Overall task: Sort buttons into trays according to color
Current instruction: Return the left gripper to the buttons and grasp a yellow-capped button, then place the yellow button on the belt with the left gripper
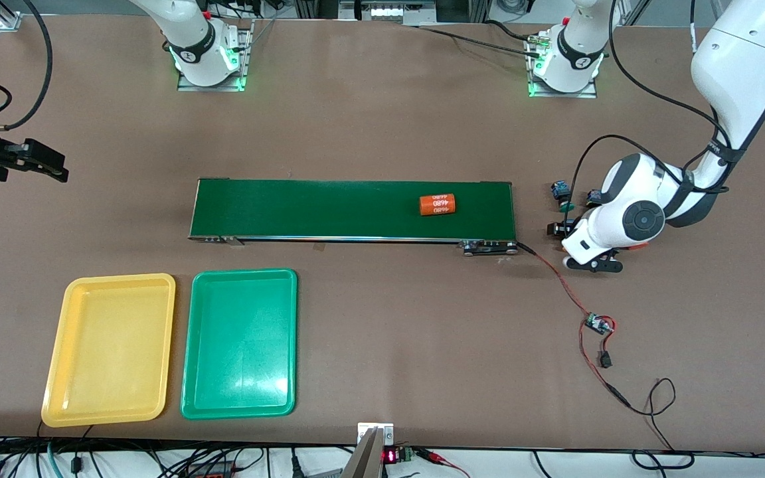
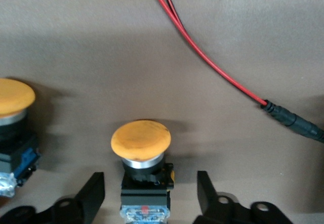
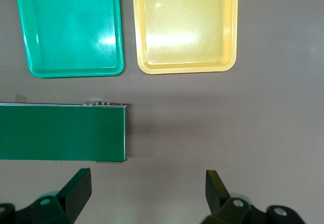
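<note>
- The left gripper [image 2: 150,196] is down at the brown table [image 1: 382,133], at the left arm's end of it, just past the end of the long dark-green conveyor belt [image 1: 329,209].
- Its two black fingers [image 2: 91,196] stand on either side of a push-button switch with a dark body and a round yellow-orange cap [image 2: 141,141]; a gap shows on each side of the switch body, so the jaws are partly open and not gripping it.
- A second yellow-orange-capped button [image 2: 12,100] lies on its side beside the first (only part of it is in the left wrist view).
- Two more small switches [image 1: 560,190] with blue tops sit on the table near the left arm's wrist; their cap colours cannot be told.
- A thin red wire [image 2: 202,57] runs over the table close to the flanked button, ending in a black plug.
- An orange cylinder printed "4680" [image 1: 437,204] lies on the belt, toward the left arm's end.
- The right gripper [image 3: 147,193] waits in the air, its fingers spread wide and holding nothing, over bare table off the belt's other end.
- The shallow yellow plastic tray [image 1: 111,348] and the shallow green plastic tray [image 1: 239,344] lie side by side, nearer to the front camera than the belt, the yellow one closer to the right arm's end.
</note>
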